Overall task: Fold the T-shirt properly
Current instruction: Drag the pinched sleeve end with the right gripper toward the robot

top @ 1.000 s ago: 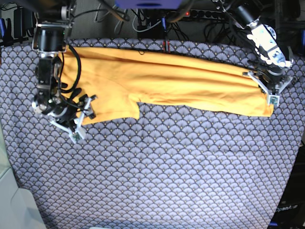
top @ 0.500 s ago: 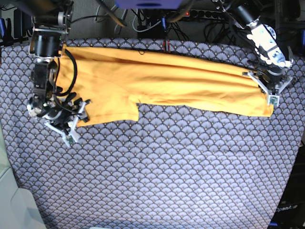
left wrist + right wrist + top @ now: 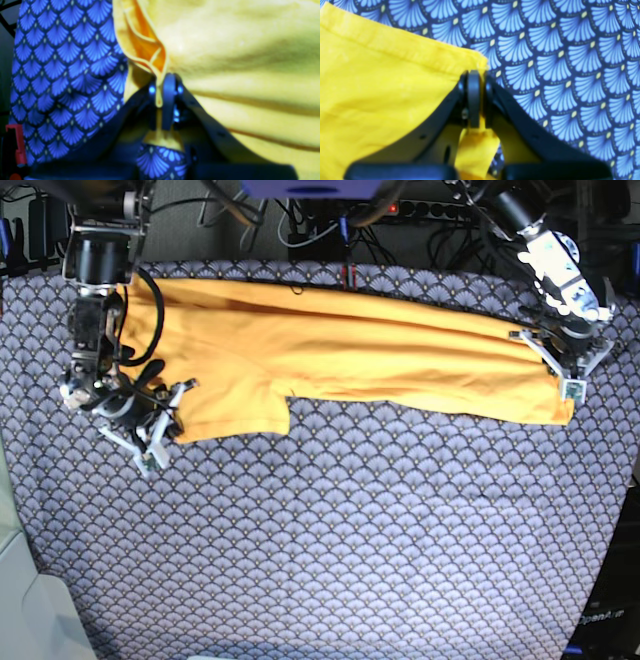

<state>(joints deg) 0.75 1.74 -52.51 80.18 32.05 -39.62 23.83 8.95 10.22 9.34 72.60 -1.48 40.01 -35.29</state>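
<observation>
The yellow-orange T-shirt (image 3: 350, 350) lies folded into a long band across the far part of the table. At the band's left end, my right gripper (image 3: 168, 425) is shut on a hemmed corner of the T-shirt (image 3: 395, 82). The wrist view shows that gripper (image 3: 476, 100) pinching cloth between its fingers, with a tab of fabric sticking out behind them. My left gripper (image 3: 572, 383) is at the band's right end. Its wrist view shows the gripper (image 3: 160, 100) shut on a bunched edge of the T-shirt (image 3: 237, 62), with the layers gaping open above it.
A blue-grey fan-patterned cloth (image 3: 350, 530) covers the whole table. Cables and a power strip (image 3: 400, 205) run along the far edge. A pale object (image 3: 20, 600) sits at the near left corner. A red clamp (image 3: 16, 142) shows at the table's edge.
My right gripper has shifted slightly at the shirt's left end and closed on the hemmed corner. The left gripper and the rest of the shirt have stayed still.
</observation>
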